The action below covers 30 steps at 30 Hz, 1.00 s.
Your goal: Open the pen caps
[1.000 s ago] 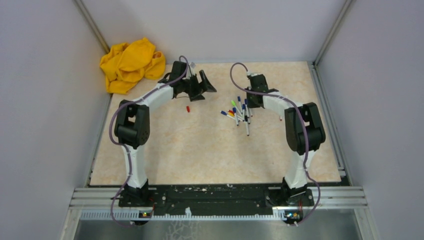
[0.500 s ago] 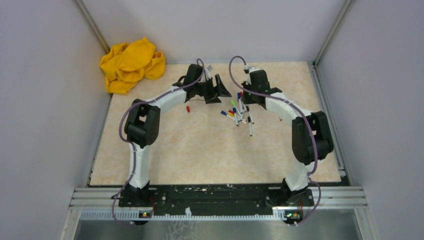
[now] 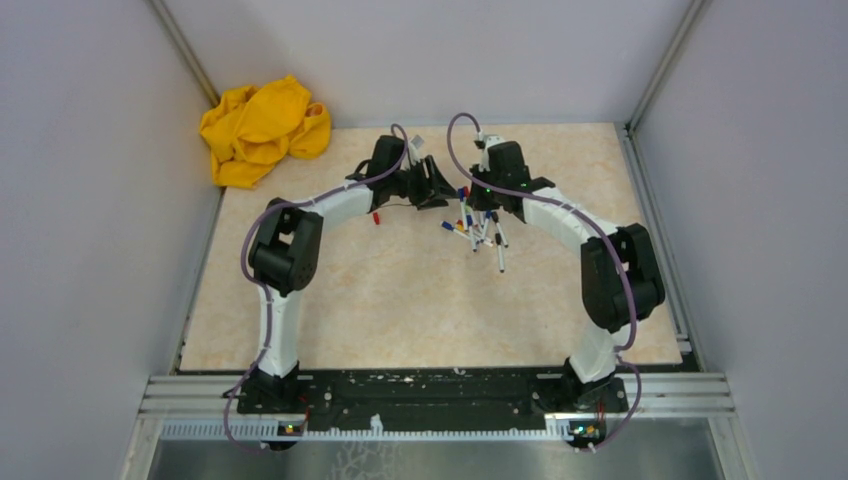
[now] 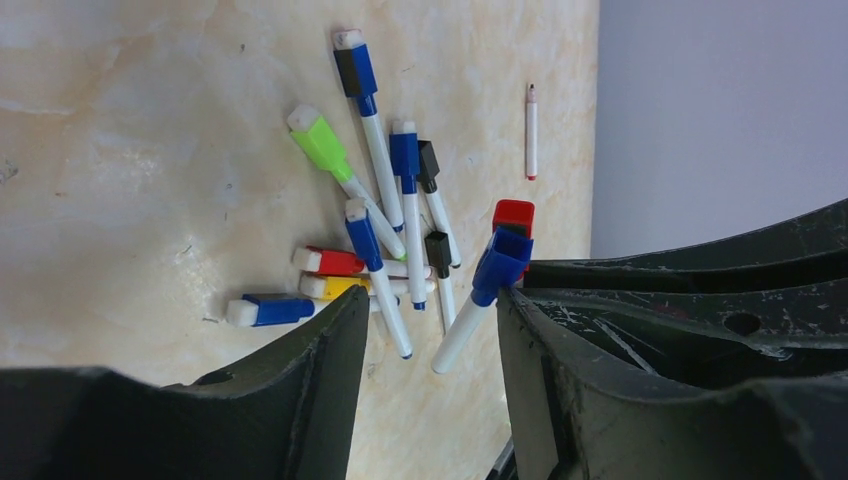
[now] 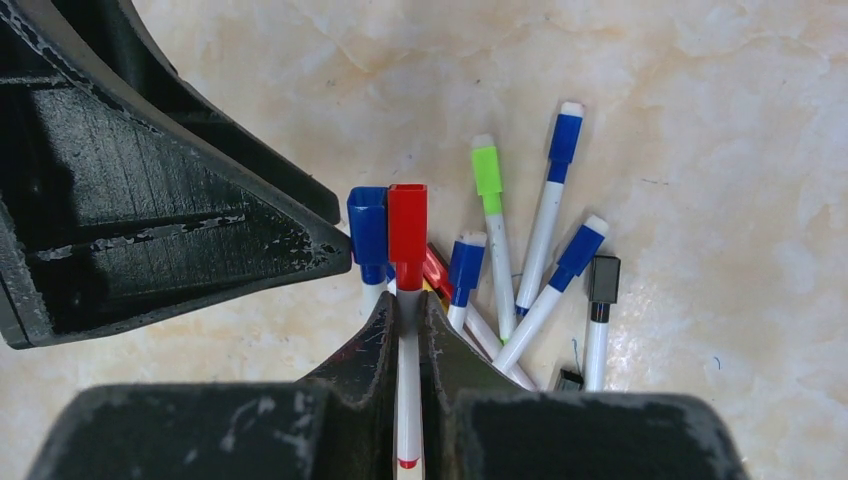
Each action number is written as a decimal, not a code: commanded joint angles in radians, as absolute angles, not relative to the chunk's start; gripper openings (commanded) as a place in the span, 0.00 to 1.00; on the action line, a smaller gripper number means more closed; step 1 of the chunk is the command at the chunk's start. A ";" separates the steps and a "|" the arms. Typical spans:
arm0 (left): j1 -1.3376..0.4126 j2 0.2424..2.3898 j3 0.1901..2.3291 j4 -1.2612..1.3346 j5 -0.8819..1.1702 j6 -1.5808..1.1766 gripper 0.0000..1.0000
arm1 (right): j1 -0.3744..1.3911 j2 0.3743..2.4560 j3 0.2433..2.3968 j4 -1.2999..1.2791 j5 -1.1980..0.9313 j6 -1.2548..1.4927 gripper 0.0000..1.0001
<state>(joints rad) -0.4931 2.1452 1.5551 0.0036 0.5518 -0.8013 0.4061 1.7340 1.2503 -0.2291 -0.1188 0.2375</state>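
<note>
My right gripper (image 5: 407,300) is shut on the white barrel of a pen. That pen's red cap (image 5: 407,232) sticks out past the fingertips, above the table. A blue cap (image 5: 367,232) on another pen sits right beside the red one; what holds that pen up is hidden. My left gripper (image 4: 432,300) is open. The blue cap (image 4: 500,265) touches the tip of its right finger, with the red cap (image 4: 513,214) just behind. From above, the left gripper (image 3: 440,188) and right gripper (image 3: 478,200) meet over the pen pile (image 3: 482,236).
Several capped pens lie crossed in a heap (image 4: 380,230) on the beige tabletop. A loose red cap (image 3: 376,217) lies left of it. One thin uncapped barrel (image 4: 530,130) rests near the wall. A yellow cloth (image 3: 262,128) is bunched in the back left corner.
The left arm swung right toward the right gripper and its jaws narrowed. The right gripper moved left and back, carrying the red-capped pen up to meet it.
</note>
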 commanded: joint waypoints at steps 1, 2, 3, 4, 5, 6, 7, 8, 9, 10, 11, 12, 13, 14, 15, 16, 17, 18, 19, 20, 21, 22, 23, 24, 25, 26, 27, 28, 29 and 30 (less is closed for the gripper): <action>-0.503 2.125 1.544 0.084 0.560 -0.838 0.56 | 0.426 1.716 1.268 -0.169 -0.161 0.263 0.00; -0.504 2.124 1.544 0.087 0.558 -0.841 0.55 | 0.426 1.716 1.267 -0.167 -0.162 0.264 0.00; -0.505 2.123 1.545 0.090 0.556 -0.842 0.54 | 0.426 1.719 1.267 -0.167 -0.164 0.264 0.00; -0.505 2.123 1.546 0.092 0.555 -0.843 0.53 | 0.426 1.721 1.266 -0.165 -0.166 0.265 0.00; -0.505 2.124 1.546 0.092 0.555 -0.843 0.53 | 0.427 1.723 1.267 -0.166 -0.167 0.265 0.00; -0.505 2.125 1.546 0.095 0.555 -0.847 0.53 | 0.429 1.726 1.267 -0.165 -0.169 0.265 0.00; -0.504 2.125 1.546 0.098 0.558 -0.850 0.52 | 0.428 1.729 1.267 -0.164 -0.169 0.265 0.00; -0.505 2.125 1.545 0.101 0.561 -0.852 0.52 | 0.428 1.733 1.267 -0.162 -0.169 0.267 0.00; -0.506 2.125 1.545 0.103 0.563 -0.855 0.52 | 0.428 1.737 1.267 -0.161 -0.169 0.267 0.00; -0.506 2.125 1.543 0.105 0.564 -0.857 0.51 | 0.428 1.741 1.266 -0.160 -0.170 0.267 0.00; -0.505 2.122 1.542 0.108 0.567 -0.858 0.49 | 0.428 1.744 1.266 -0.156 -0.171 0.268 0.00; -0.506 2.120 1.542 0.111 0.568 -0.860 0.48 | 0.428 1.749 1.266 -0.154 -0.172 0.268 0.00; -0.507 2.117 1.542 0.115 0.569 -0.862 0.48 | 0.428 1.753 1.266 -0.154 -0.173 0.268 0.00; -0.508 2.116 1.542 0.117 0.571 -0.865 0.47 | 0.429 1.757 1.267 -0.151 -0.175 0.268 0.00; -0.507 2.114 1.541 0.119 0.576 -0.866 0.45 | 0.430 1.761 1.267 -0.149 -0.176 0.270 0.00; -0.507 2.114 1.540 0.121 0.578 -0.868 0.44 | 0.430 1.764 1.268 -0.149 -0.176 0.271 0.00; -0.508 2.112 1.540 0.122 0.580 -0.868 0.44 | 0.430 1.768 1.267 -0.147 -0.178 0.270 0.00; -0.508 2.112 1.540 0.122 0.579 -0.868 0.44 | 0.431 1.770 1.266 -0.145 -0.180 0.271 0.00; -0.508 2.114 1.540 0.123 0.576 -0.868 0.44 | 0.432 1.770 1.266 -0.143 -0.181 0.272 0.00; -0.509 2.114 1.540 0.123 0.576 -0.868 0.44 | 0.434 1.772 1.267 -0.144 -0.180 0.272 0.00; -0.508 2.116 1.541 0.125 0.579 -0.870 0.44 | 0.435 1.775 1.269 -0.145 -0.178 0.270 0.00; -0.510 2.117 1.541 0.127 0.581 -0.871 0.44 | 0.436 1.775 1.270 -0.147 -0.178 0.270 0.00; -0.510 2.119 1.542 0.126 0.581 -0.873 0.44 | 0.436 1.776 1.268 -0.147 -0.178 0.270 0.00; -0.511 2.121 1.543 0.127 0.582 -0.871 0.42 | 0.436 1.774 1.268 -0.145 -0.177 0.270 0.00; -0.511 2.122 1.543 0.126 0.581 -0.871 0.41 | 0.436 1.774 1.268 -0.145 -0.175 0.270 0.00; -0.511 2.123 1.543 0.125 0.580 -0.869 0.41 | 0.436 1.774 1.266 -0.145 -0.174 0.271 0.00; -0.510 2.124 1.543 0.123 0.579 -0.868 0.41 | 0.436 1.774 1.267 -0.146 -0.171 0.270 0.00; -0.511 2.127 1.544 0.121 0.576 -0.866 0.41 | 0.436 1.772 1.266 -0.148 -0.167 0.270 0.00; -0.511 2.128 1.545 0.119 0.573 -0.863 0.41 | 0.436 1.772 1.266 -0.149 -0.162 0.269 0.00; -0.510 2.129 1.545 0.116 0.571 -0.862 0.41 | 0.436 1.771 1.266 -0.151 -0.159 0.267 0.00</action>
<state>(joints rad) -0.5041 2.1448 1.5436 0.0956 0.5663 -0.8616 0.4255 1.7649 1.2503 -0.1967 -0.1616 0.2592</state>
